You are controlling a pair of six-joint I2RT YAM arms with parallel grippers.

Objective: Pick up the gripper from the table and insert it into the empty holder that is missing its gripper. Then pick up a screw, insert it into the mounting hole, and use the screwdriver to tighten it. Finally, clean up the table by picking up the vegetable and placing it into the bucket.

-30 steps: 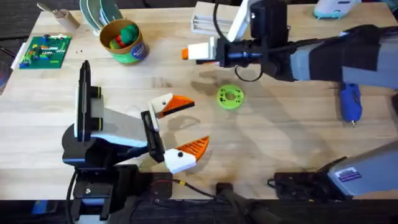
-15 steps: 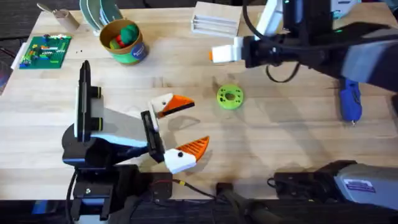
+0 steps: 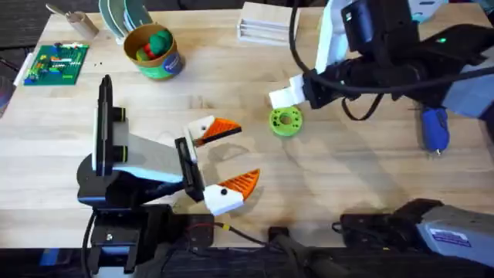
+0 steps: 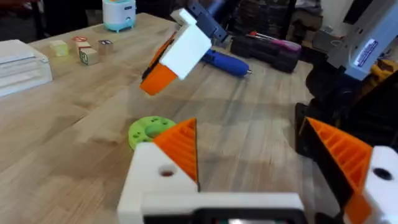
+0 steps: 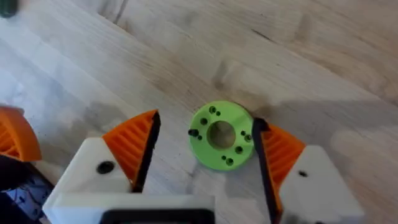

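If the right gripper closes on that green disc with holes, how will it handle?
The green disc lies flat on the table, so it probably won't roll. It looks like stiff, light plastic; thin edges may slip from the right gripper.

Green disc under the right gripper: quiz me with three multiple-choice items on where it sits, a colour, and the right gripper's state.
1. Where is the green disc?
A. Inside the bucket
B. Flat on the table, below the right gripper
C. Held in the left gripper

2. What colour is the screwdriver?
A. Blue
B. Red
C. Yellow

3. How do the right gripper's fingers stand?
A. Shut on the disc
B. Shut on nothing
C. Open, one on either side of the disc

Answers:
1 B: the overhead view shows the disc lying on the bare table, apart from the bucket and the left gripper.
2 A: its body is blue in the overhead and left wrist views.
3 C: the right wrist view shows the orange pads apart, with the disc between them.
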